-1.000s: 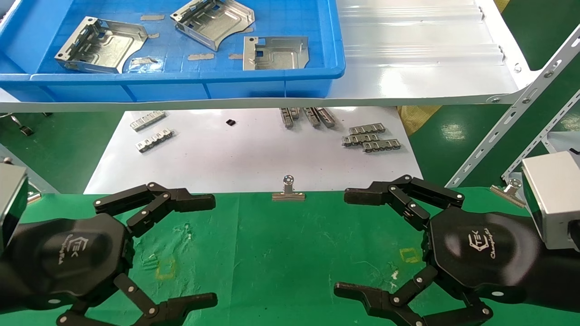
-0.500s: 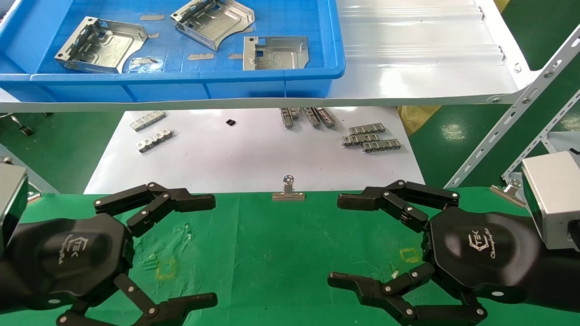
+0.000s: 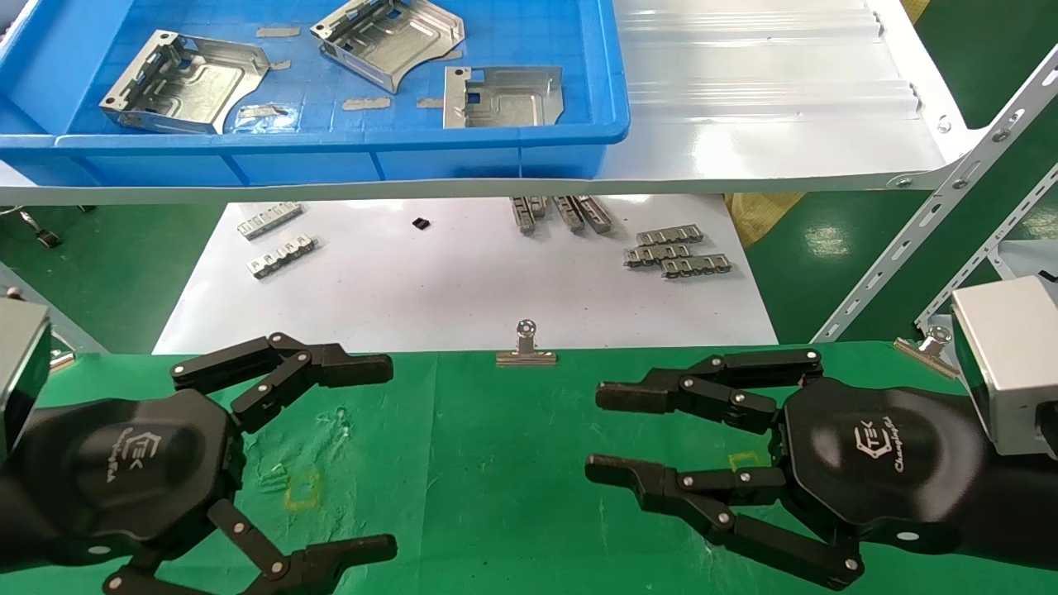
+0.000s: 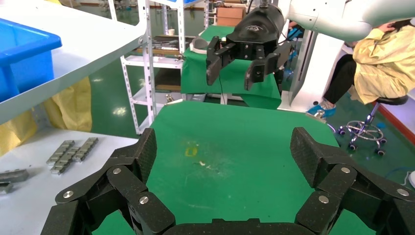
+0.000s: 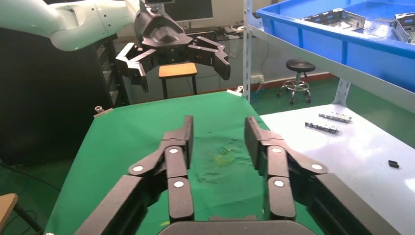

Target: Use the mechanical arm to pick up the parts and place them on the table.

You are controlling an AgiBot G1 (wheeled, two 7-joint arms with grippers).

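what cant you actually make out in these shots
- Blue bin: far side cut off by the head view's top edge, so the parts may not be all.
- Metal strips: partly hidden under the white shelf.
- Small black item on the white sheet: too small to identify.
- Right gripper: narrowed but apart, empty.

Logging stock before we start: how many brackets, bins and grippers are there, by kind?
Brackets: 3
Bin: 1
Grippers, left and right: 2
Total: 6
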